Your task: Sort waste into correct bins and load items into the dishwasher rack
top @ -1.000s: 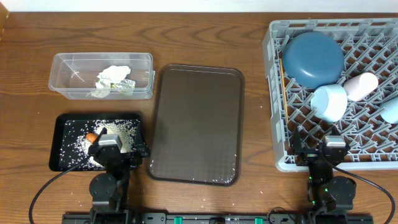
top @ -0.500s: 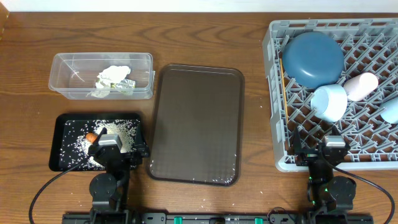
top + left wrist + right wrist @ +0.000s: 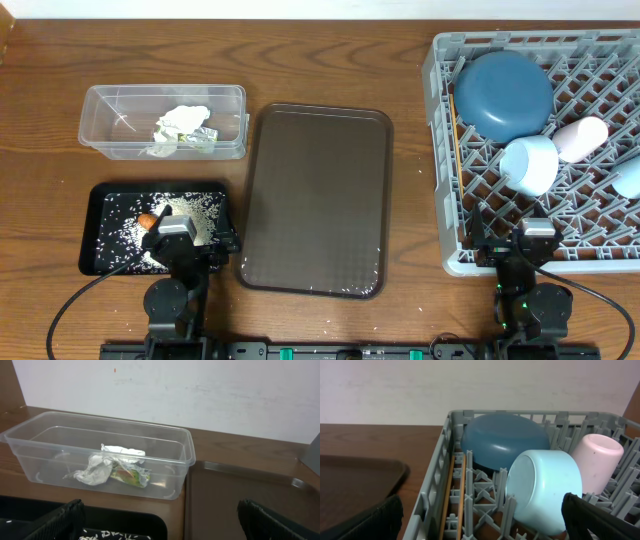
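The clear tub [image 3: 163,120] holds a crumpled tissue [image 3: 95,471] and a yellow-green wrapper [image 3: 131,475]. Rice [image 3: 195,208] and an orange carrot [image 3: 147,220] lie in the black tray [image 3: 100,235]. My left gripper [image 3: 190,245] rests open over that tray's near right corner, with nothing between its fingers [image 3: 60,522]. In the grey rack [image 3: 440,150] sit a dark-blue bowl [image 3: 505,442], a light-blue cup [image 3: 545,485], a pink cup [image 3: 595,460] and chopsticks [image 3: 461,495] along the left wall. At the rack's near edge my right gripper [image 3: 520,250] is open and empty.
A dark brown serving tray [image 3: 315,200] lies between the bins and the rack. Another light-blue piece [image 3: 628,178] shows at the rack's right edge. A white wall stands behind the table.
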